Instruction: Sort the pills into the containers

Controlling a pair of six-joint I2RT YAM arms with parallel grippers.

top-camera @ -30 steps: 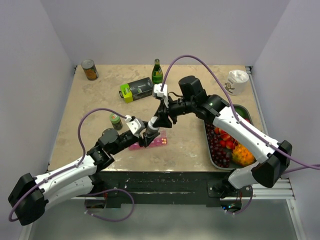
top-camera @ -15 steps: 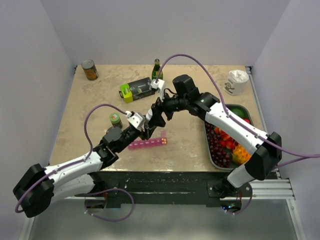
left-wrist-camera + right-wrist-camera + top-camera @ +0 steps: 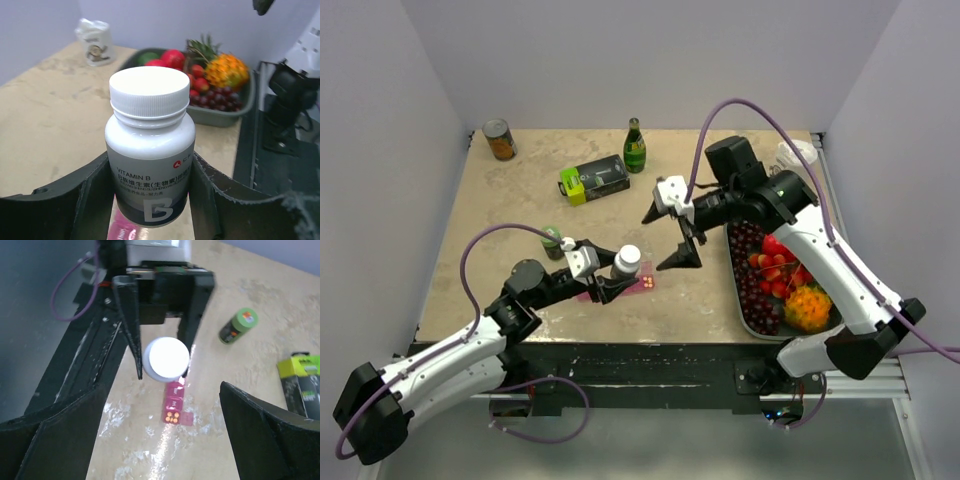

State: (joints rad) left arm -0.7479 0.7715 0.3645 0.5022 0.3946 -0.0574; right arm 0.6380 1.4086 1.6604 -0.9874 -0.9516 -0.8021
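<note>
My left gripper (image 3: 618,276) (image 3: 150,200) is shut on a white Vitamin B bottle (image 3: 627,261) (image 3: 150,150) with its white cap on, held well above the table. Under and beyond the bottle lies the pink strip of containers (image 3: 641,284) (image 3: 172,402); its near part is hidden by the bottle and fingers. The end compartment is open and holds several orange pills (image 3: 172,417), its lid (image 3: 186,418) flipped aside. My right gripper (image 3: 670,238) (image 3: 161,387) hangs open and empty, above and to the right of the bottle.
A dark fruit tray (image 3: 734,285) (image 3: 220,117) stands at the right edge. A small green jar (image 3: 551,240) (image 3: 239,325) sits left of the strip. A green-black box (image 3: 593,180), a green bottle (image 3: 635,145), a can (image 3: 500,139) and a white cup (image 3: 798,160) stand at the back.
The right gripper has opened wide, let go of the bottle's top and drawn back to the right. The left gripper has kept its hold and kept the bottle at about the same height.
</note>
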